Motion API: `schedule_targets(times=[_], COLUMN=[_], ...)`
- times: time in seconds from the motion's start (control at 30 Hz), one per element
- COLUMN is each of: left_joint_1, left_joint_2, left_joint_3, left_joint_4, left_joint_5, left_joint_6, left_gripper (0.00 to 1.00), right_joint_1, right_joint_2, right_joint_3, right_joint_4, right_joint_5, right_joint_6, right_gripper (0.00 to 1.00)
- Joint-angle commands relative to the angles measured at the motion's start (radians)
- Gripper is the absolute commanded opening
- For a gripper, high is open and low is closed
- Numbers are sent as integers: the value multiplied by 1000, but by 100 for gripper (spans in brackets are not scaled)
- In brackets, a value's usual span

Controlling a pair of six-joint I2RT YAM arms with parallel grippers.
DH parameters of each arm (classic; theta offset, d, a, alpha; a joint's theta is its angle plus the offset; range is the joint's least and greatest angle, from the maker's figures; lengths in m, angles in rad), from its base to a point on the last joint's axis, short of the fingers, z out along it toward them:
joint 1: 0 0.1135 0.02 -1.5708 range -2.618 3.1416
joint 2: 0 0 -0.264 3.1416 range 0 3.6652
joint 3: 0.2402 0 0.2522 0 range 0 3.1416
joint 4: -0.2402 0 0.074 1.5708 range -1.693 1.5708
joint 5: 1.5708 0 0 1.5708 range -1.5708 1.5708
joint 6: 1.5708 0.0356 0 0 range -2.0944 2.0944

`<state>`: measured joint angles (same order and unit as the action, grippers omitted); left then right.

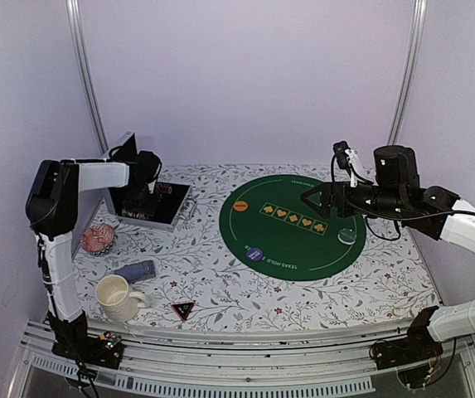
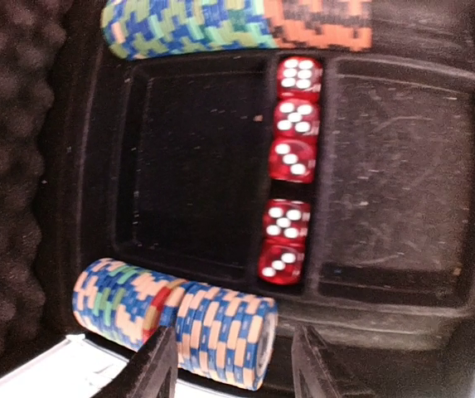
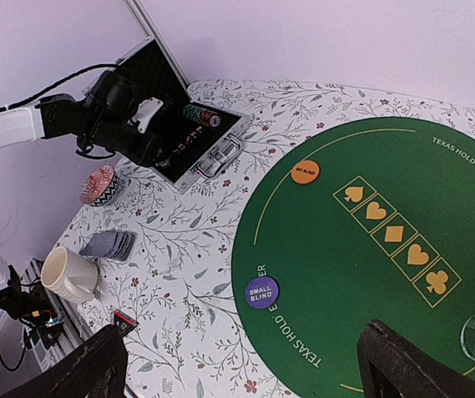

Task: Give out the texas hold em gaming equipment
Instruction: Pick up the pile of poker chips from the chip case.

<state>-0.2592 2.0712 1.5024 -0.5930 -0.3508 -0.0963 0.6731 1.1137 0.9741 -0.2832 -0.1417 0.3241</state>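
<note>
Poker chips (image 2: 212, 332), blue-and-cream, lie on edge in a row at one end of the case tray; second chip row (image 2: 220, 25) at the other end, red dice (image 2: 291, 157) in the middle slot. Left gripper (image 2: 235, 369) inside the open black case (image 1: 177, 211), fingers apart, straddling the near chip row, contact unclear. Orange button (image 1: 239, 205) and blue button (image 1: 255, 254) on green mat (image 1: 303, 257). Cards (image 1: 134, 270) beside mug (image 1: 117, 297); triangular marker (image 1: 182, 310) near table front. Right gripper (image 3: 249, 373) above mat, fingers wide apart, empty

Top view from behind, left wrist close over case (image 2: 403, 166), right high above mat (image 3: 345, 274)
</note>
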Motion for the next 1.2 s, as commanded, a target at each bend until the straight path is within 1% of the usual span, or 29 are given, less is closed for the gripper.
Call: schedule_targets(times=[0.0, 0.23, 0.57, 0.67, 0.83, 0.93, 1.0, 1.07, 1.13, 1.17], left_joint_1=[-24, -13, 4, 15, 36, 43, 45, 45, 45, 45], left_joint_2=[-25, -18, 7, 23, 48, 46, 43, 38, 20, 5], left_joint_3=[-30, -36, -27, -27, -21, -21, -20, -19, -24, -28], left_joint_4=[34, 41, 39, 39, 22, 21, 22, 22, 24, 28], left_joint_5=[89, 52, 27, 42, 32, 35, 39, 43, 56, 62], left_joint_6=[12, 29, 32, 26, 2, -4, -5, -4, -7, -9], left_gripper=[48, 49, 54, 54, 48, 41, 32, 18, 1, 0], right_joint_1=[-4, -3, -3, -3, -3, -4, -3, -4, -4, -4], right_joint_2=[-20, -22, -30, -31, -35, -39, -41, -42, -45, -47], right_joint_3=[-8, -8, -13, -12, -12, -13, -14, -17, -17, -17], right_joint_4=[2, 0, -7, -8, -12, -13, -14, -13, -14, -14], right_joint_5=[0, 0, 2, 2, 1, 3, 4, 4, 6, 6], right_joint_6=[-5, -6, -5, -5, -5, -2, -1, 2, 4, 4], right_gripper=[99, 99, 99, 99, 99, 99, 99, 99, 99, 99])
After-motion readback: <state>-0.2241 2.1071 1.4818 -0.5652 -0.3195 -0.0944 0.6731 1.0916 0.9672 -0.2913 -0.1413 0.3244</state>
